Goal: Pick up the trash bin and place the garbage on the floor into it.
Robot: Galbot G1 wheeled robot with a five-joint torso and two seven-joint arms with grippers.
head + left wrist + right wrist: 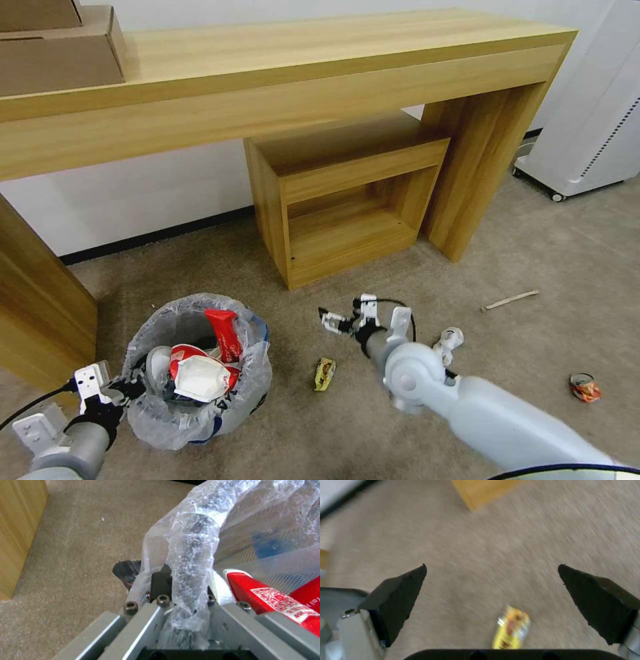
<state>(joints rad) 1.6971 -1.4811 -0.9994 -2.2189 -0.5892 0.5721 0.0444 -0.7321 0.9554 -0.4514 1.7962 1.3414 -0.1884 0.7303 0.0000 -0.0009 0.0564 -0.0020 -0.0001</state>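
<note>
The trash bin [200,393], dark with a translucent bag liner, is at the lower left of the head view on the floor [400,280] and holds red wrappers [223,333] and a white item. My left gripper [127,388] is shut on its near rim; the left wrist view shows the gripper [173,585] pinching the bag-covered rim [193,555]. My right gripper [343,315] hangs open over the carpet. In the right wrist view its fingers [395,597] are spread wide, with a yellow wrapper [511,628] lying below them. That wrapper [325,373] lies between the bin and the right arm.
A thin wooden stick [510,300], a crushed can [585,388] and a small white piece [450,340] lie on the carpet to the right. A wooden desk [280,100] with a low cabinet [347,200] stands behind. A white appliance [587,133] is at far right.
</note>
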